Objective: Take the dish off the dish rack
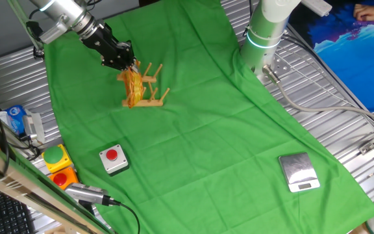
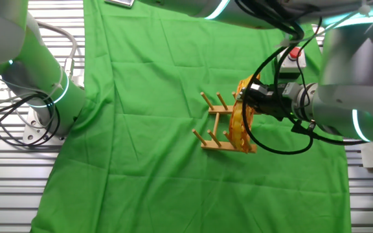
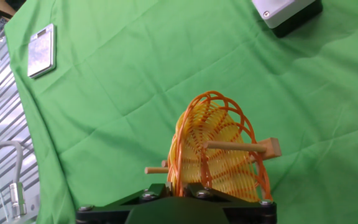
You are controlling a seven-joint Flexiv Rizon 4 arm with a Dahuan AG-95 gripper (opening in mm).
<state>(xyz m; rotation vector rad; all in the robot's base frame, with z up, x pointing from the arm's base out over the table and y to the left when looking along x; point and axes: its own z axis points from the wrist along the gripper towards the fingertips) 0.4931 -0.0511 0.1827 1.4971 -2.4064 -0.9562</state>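
A: Start at the left of the one fixed view: a blue carton [image 1: 15,119] at the table edge, then a yellow and orange button box [image 1: 58,164].

B: And above them the gripper [image 1: 126,63] reaches in at the dish [image 1: 134,87], which stands on edge in the dish rack [image 1: 149,91], between the pegs at one end.

A: Closed on it?

B: Looks that way. In the hand view the rim of the dish runs right into the black jaws at the bottom edge, so I judge the fingers pinch the top rim. The fingertips themselves are hidden, mind you.

A: So which step is this?

B: The grasp, I'd say, with the lift not begun; the dish sits low in its slot, base on the rack.

A: And next?

B: A straight pull up along the pegs until the rim clears their tips, then away. Tilt it early and the woven edge could snag a dowel and drag the light rack along.

A: Anything in the way, moving right?

B: The grey box with the red button [image 1: 113,159] sits well apart toward the near edge. Farther right a small silver scale [image 1: 299,173], also well apart. At the far side, a second robot base [image 1: 265,36]. The green cloth [image 1: 206,136] near the rack is bare.
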